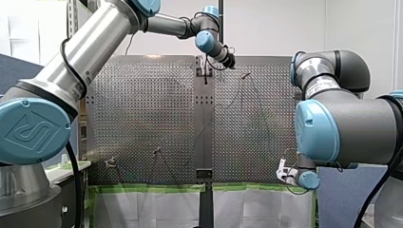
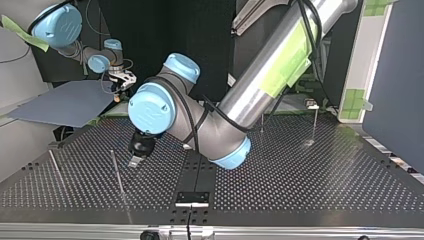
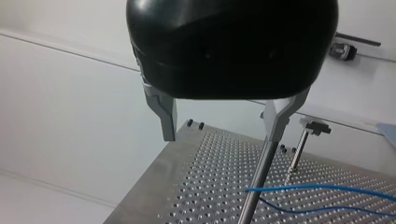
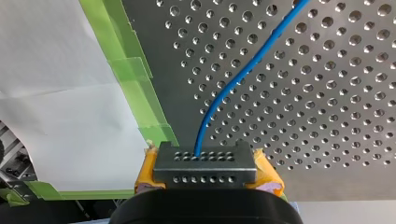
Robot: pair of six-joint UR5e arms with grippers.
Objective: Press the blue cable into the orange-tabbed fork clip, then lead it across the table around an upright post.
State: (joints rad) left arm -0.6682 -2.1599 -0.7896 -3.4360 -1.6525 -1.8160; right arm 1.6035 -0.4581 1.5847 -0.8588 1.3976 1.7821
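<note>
Clamped in my right gripper, the blue cable curves away over the table; my left gripper, jaws wide, hangs just beside an upright post.

A white wall stands behind — a blue partition nearer (green tape edges white paper).

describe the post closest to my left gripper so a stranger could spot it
In the top view, start at the perforated table and find my left gripper hovering low. The post is the thin metal rod beside it, toward the view's left; a similar rod stands farther out near the table's edge.
</note>
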